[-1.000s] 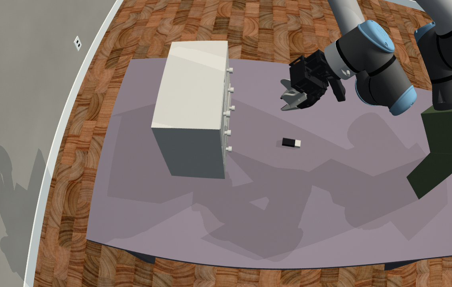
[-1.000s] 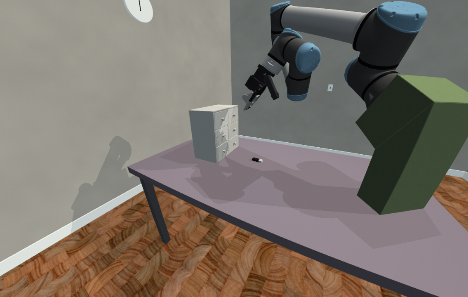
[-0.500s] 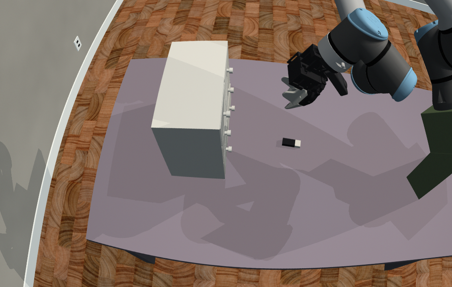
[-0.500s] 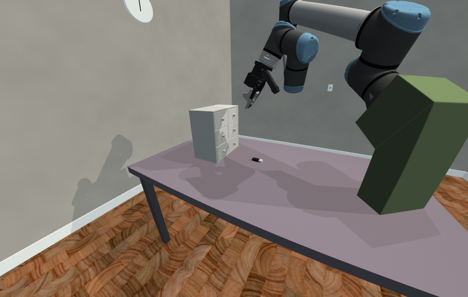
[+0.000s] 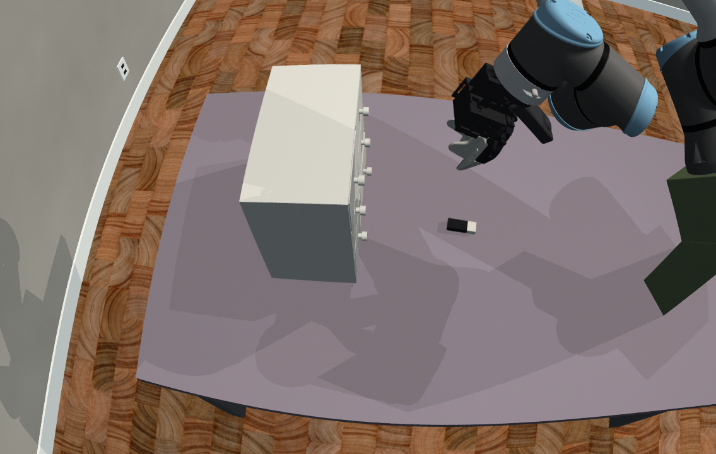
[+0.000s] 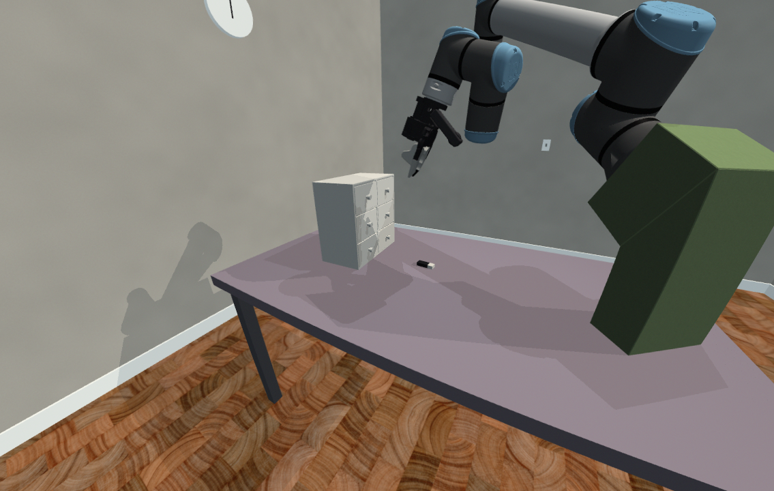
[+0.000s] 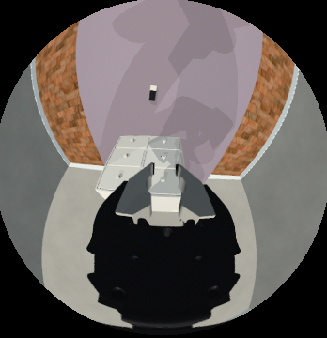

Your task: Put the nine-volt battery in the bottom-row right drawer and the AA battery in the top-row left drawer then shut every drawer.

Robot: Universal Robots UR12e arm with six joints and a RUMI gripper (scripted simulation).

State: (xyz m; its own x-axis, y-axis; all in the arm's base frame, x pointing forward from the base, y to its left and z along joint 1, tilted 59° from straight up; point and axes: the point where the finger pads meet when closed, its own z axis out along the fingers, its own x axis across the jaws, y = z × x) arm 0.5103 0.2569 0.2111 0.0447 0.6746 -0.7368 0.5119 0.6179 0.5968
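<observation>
The white chest [image 5: 303, 140] [image 6: 335, 222] [image 7: 134, 160] stands upright on the table, with two columns of three drawers. All its drawers look shut, though in the wrist view the fingers cover part of one column's upper front. My gripper [image 5: 454, 157] [image 6: 408, 165] [image 7: 164, 164] is partly open, with nothing between its fingertips. It hangs in the air in front of the chest, tilted downward. I see no nine-volt battery and no AA battery in any view; the inside of the drawers is hidden.
A small black-and-white block [image 5: 456, 225] [image 6: 424, 264] [image 7: 153, 94] lies on the table [image 5: 496, 389] [image 6: 438, 341] in front of the chest. The green arm stand [image 5: 707, 214] [image 6: 676, 269] is at the table's other end. Arm shadows cross the table top.
</observation>
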